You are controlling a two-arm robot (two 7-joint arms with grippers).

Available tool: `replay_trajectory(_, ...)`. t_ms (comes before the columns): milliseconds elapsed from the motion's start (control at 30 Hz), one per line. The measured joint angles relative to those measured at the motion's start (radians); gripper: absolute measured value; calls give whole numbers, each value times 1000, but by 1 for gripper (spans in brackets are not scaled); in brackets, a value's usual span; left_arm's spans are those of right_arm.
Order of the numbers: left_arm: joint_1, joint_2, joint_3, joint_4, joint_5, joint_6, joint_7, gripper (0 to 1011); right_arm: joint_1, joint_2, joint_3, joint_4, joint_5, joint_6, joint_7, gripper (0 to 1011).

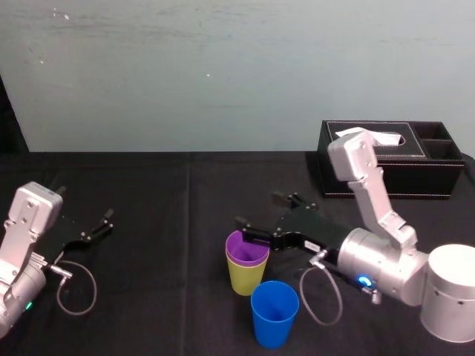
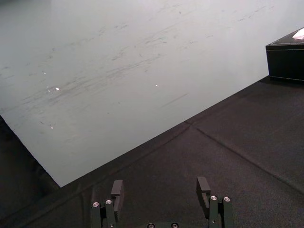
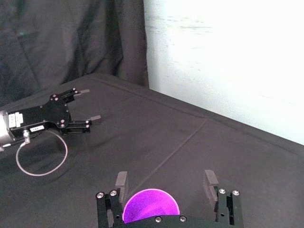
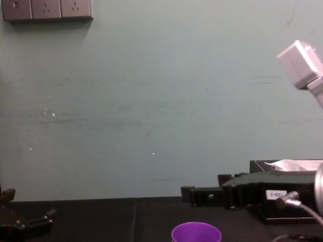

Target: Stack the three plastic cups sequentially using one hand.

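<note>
Right claw [image 1: 257, 210]: open, above purple cup [image 1: 247, 248] nested in yellow-green cup [image 1: 245, 282]; we count one stacking done. Blue cup [image 1: 274, 313]: just beside, left to add. Left claw [image 2: 160, 183]: open, parked leftward.

Purple cup [image 1: 247, 248] nests upright in the yellow-green cup [image 1: 245, 280] (blue cup [image 1: 274, 315] stands just beside)

Purple cup [image 1: 246, 248] sunk inside the yellow-green cup [image 1: 245, 280], just its rim showing, and the chest view's bottom edge crops it too. Tissue box [image 2: 287, 59] sliced by the left wrist view's edge, white label [image 4: 274, 194] too small to read.
</note>
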Motion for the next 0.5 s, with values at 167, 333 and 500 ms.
replay_trajectory(167,0,0,0,0,0,0,0,1001,-43,44,37,-68,21,36,-15,1003)
replay_trajectory(333,0,0,0,0,0,0,0,1000,-110,98,75,-136,44,53,-22,1003)
replay_trajectory(500,0,0,0,0,0,0,0,1000,-212,170,120,-216,71,46,-20,1003)
